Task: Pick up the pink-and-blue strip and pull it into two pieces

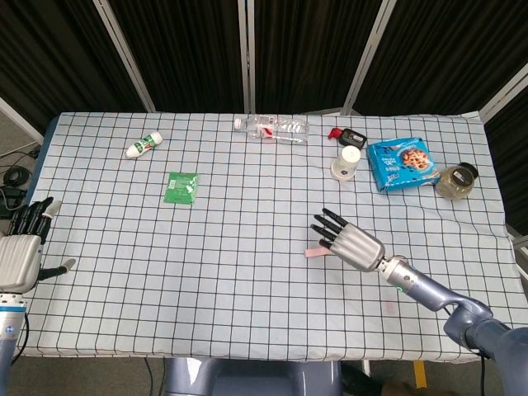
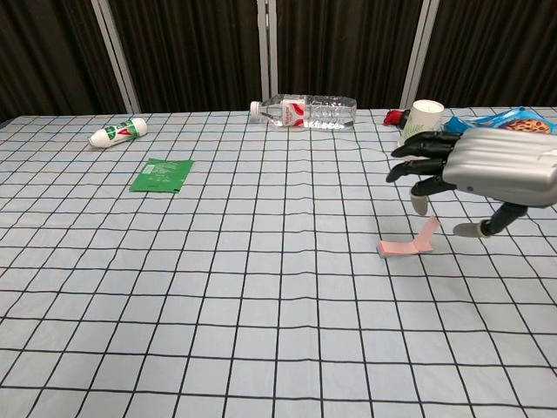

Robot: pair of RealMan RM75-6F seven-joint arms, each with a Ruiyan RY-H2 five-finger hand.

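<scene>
The pink strip (image 1: pixel 313 252) (image 2: pixel 406 243) lies on the checked cloth right of centre, one end curled upward. My right hand (image 1: pixel 350 242) (image 2: pixel 487 170) hovers just above and to the right of it, palm down, fingers spread and empty, not touching the strip. My left hand (image 1: pixel 22 252) stays at the table's far left edge with fingers extended and nothing in it; the chest view does not show it.
A green packet (image 1: pixel 181 186) and a small white bottle (image 1: pixel 143 145) lie at the left. At the back are a clear water bottle (image 1: pixel 271 128), a paper cup (image 1: pixel 347 162), a blue cookie pack (image 1: pixel 403 164) and a jar (image 1: pixel 456 181).
</scene>
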